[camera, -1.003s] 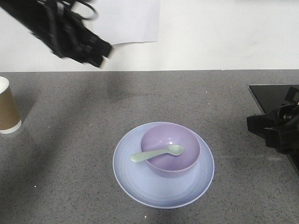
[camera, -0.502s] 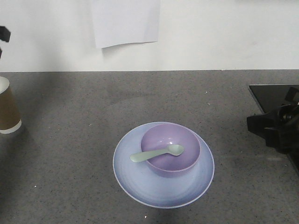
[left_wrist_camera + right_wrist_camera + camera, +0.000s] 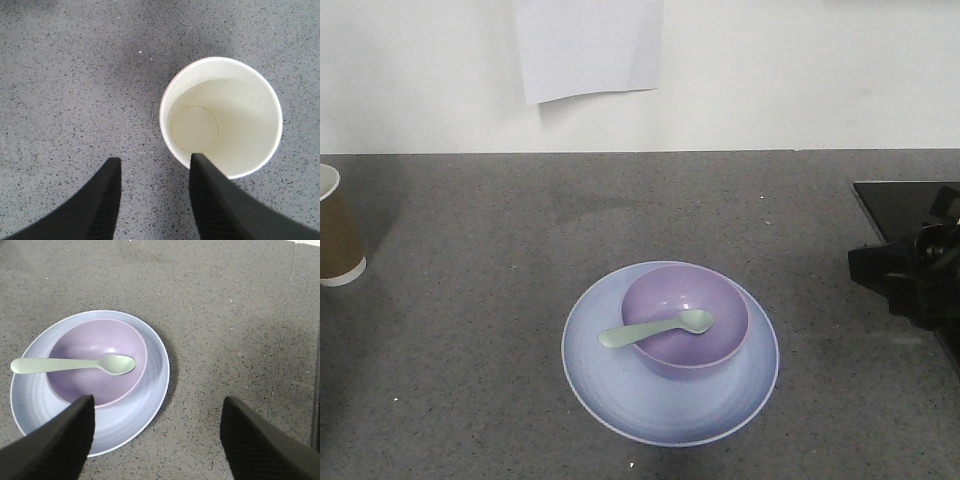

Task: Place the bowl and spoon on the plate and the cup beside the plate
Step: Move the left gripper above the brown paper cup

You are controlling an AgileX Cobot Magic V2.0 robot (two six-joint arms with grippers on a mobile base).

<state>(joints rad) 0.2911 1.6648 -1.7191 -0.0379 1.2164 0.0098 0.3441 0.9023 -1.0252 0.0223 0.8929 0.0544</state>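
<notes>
Far left of the plate [image 3: 620, 400], the cup [image 3: 338, 228] is sliced by the front view's edge, so only its right side shows. Right of the plate, the right arm [image 3: 910, 270] is a dark mass cut by the frame, fingers not made out, covering part of a black panel [image 3: 895, 200]. The bowl [image 3: 680, 295] hides the plate's middle; whether the spoon [image 3: 655, 328] handle touches the plate cannot be told. In the right wrist view, a blurred finger [image 3: 55, 440] of the right gripper [image 3: 156, 399] covers the plate's near rim. In the left wrist view, the left gripper [image 3: 155, 159] runs off the bottom, one finger [image 3: 215, 195] overlapping the cup's rim
</notes>
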